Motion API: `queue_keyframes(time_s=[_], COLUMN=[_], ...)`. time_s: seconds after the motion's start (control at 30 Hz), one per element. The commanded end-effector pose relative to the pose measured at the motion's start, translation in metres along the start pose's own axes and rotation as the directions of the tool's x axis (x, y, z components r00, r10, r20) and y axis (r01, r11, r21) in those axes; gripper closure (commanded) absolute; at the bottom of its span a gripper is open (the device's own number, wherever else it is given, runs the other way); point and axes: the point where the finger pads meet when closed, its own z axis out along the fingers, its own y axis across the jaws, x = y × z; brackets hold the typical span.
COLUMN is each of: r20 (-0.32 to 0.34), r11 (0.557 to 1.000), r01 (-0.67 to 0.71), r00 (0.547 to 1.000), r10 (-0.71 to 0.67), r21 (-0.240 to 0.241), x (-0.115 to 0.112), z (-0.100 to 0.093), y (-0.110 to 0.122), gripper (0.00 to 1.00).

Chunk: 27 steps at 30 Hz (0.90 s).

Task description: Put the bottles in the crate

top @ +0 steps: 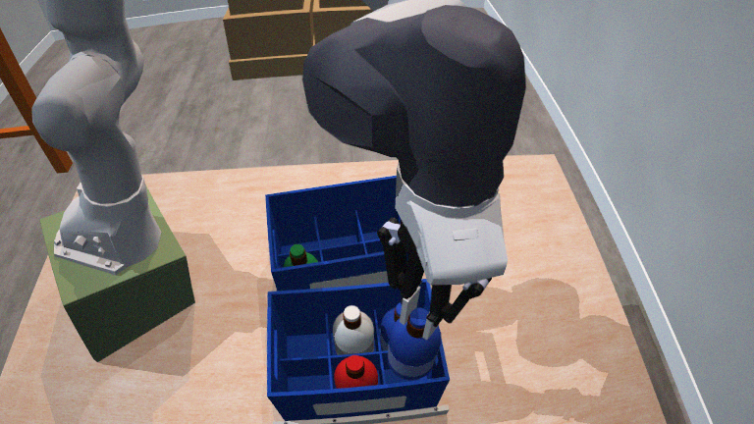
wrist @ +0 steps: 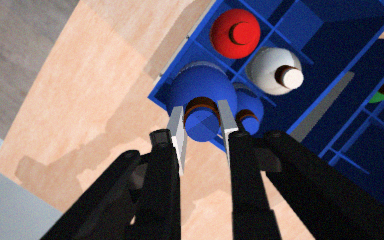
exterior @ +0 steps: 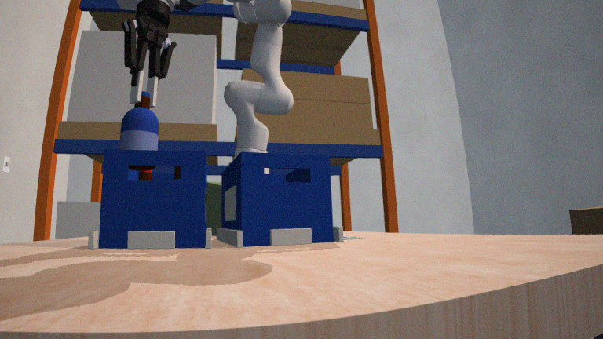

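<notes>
My gripper [top: 417,316] [exterior: 144,92] [wrist: 202,118] is shut on the neck of a blue bottle [top: 411,345] [exterior: 139,121] [wrist: 202,89]. The bottle hangs upright, its lower part level with the rim of the near crate [top: 355,397] [exterior: 153,210], at that crate's right end in the top view. In the near crate stand a second blue bottle [top: 389,326] [wrist: 248,104], a white bottle [top: 353,336] [wrist: 272,70] and a red bottle [top: 355,378] [wrist: 232,42]. The far crate [top: 328,194] [exterior: 284,210] holds a green bottle [top: 297,258] at its left; the arm hides part of the crate.
A grey strip [top: 383,415] edges the near crate's front. The two crates stand close together. The green base block [top: 133,308] is left of them. In the exterior view, a pale slip [exterior: 354,238] lies beside the far crate; its print is unreadable.
</notes>
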Motion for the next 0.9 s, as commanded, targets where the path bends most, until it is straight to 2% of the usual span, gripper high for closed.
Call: queue_keyframes(time_s=[0.0, 0.6, 0.87], r20=[0.000, 0.000, 0.000], r11=[1.000, 1.000, 1.000], r01=[-0.015, -0.015, -0.015], r00=[1.000, 1.000, 1.000], r10=[0.015, 0.015, 0.015], r21=[0.006, 0.006, 0.006], x=[0.002, 0.002, 0.002], z=[-0.011, -0.038, -0.039], y=[-0.002, -0.002, -0.002], gripper=[1.00, 1.00, 1.00])
